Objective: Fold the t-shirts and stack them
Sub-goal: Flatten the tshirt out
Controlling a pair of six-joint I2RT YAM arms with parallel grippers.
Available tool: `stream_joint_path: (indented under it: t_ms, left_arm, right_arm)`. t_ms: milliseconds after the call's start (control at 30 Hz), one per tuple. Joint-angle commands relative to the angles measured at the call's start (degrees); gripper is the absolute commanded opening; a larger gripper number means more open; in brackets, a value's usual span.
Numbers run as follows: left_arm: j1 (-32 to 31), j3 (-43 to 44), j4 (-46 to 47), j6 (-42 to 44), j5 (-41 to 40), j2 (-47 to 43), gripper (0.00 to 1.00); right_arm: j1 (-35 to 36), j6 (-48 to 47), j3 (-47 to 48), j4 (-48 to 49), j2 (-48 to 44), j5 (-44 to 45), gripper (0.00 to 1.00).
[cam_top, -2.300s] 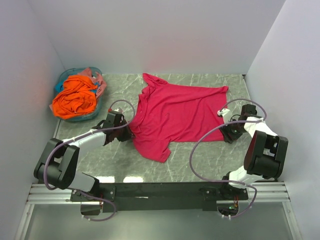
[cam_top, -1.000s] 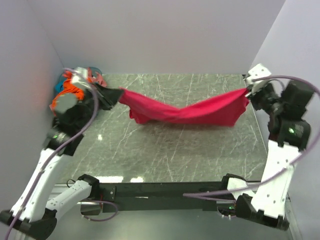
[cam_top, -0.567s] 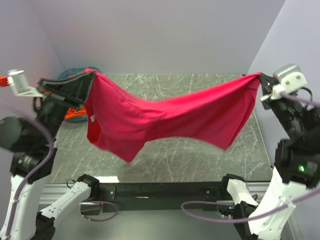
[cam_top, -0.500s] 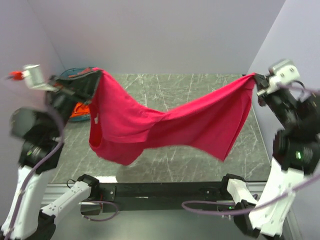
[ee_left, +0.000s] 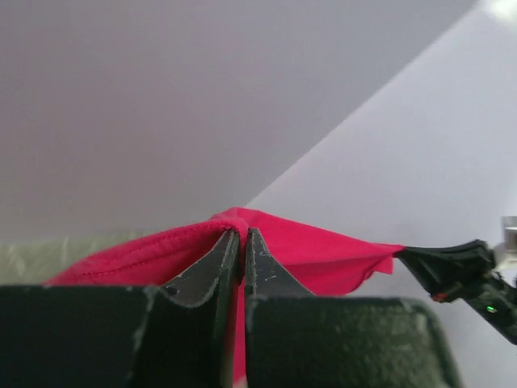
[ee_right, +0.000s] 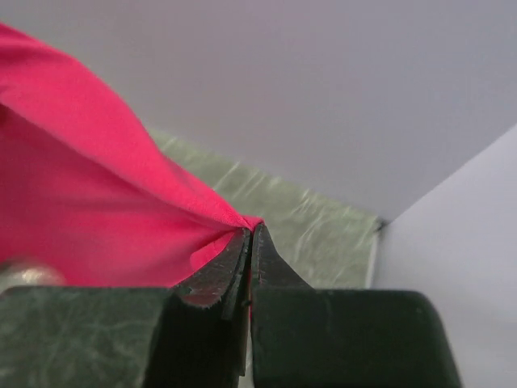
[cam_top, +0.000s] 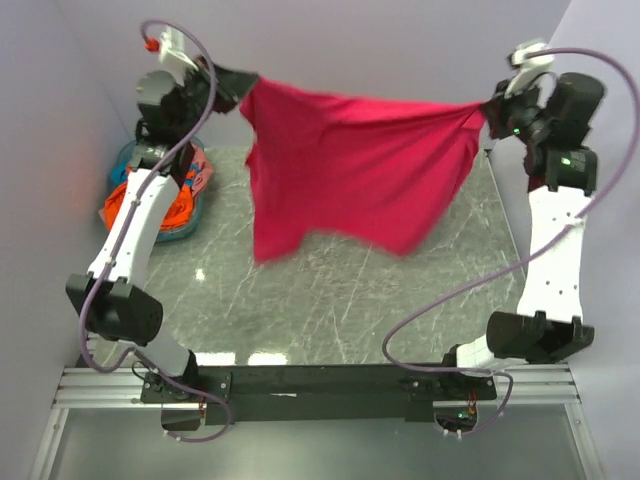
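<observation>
Lifted higher, the shirt (cam_top: 350, 180) hangs stretched between left fingers (ee_left: 206, 271) and right fingers (ee_right: 218, 279), each pinching a corner, its body draped below them over the worktop (cam_top: 330, 300).

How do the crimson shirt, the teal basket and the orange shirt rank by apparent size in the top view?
1. crimson shirt, held up nearer the camera, which enlarges it.
2. teal basket.
3. orange shirt inside it.
The left arm hides part of both.
</observation>
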Motion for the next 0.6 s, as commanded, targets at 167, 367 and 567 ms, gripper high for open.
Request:
stream_joint_path:
  t_ms: [167,367,567]
  left_arm:
    - [-0.2,-9.9,14.4,-2.9,4.6,-19.9,0.08]
    - [-0.2,-35.5,13.3,-5.2,7.0,-29.9,0.08]
    - [-0.2,-57.4,7.7,-5.3,7.1,-35.2,0.09]
  right_arm:
    - [-4.8,-2.5,-14.2,11.6,-17.6,-6.3,0.00]
    - [-4.9,-13.8,-36.1,10.0,-26.0,-7.3,0.00]
    - [-5.7,-22.7,-54.7,10.2,-32.0,-4.5,0.00]
